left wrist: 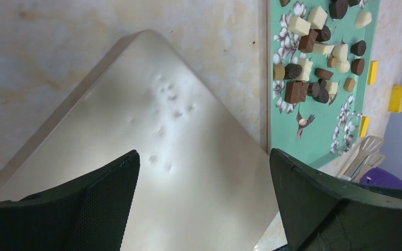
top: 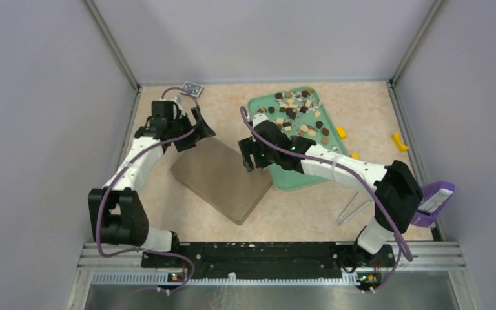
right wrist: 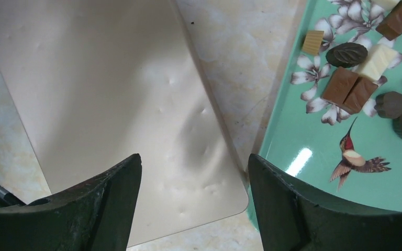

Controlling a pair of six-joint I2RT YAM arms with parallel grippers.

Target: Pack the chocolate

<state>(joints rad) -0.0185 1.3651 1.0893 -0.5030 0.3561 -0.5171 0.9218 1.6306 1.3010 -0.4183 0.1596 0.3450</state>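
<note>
While your left gripper (left wrist: 204,154) and right gripper (right wrist: 193,157) gaped empty over the box (top: 223,181), a nudged tray (top: 300,179) risked spilling chocolate (top: 297,113)

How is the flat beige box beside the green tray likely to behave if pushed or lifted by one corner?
The box probably slides rather than tips, since it lies low and wide on the table. Small dents in its top suggest a thin skin that may give when pinched. Its smooth, shiny face could be slippery.
</note>
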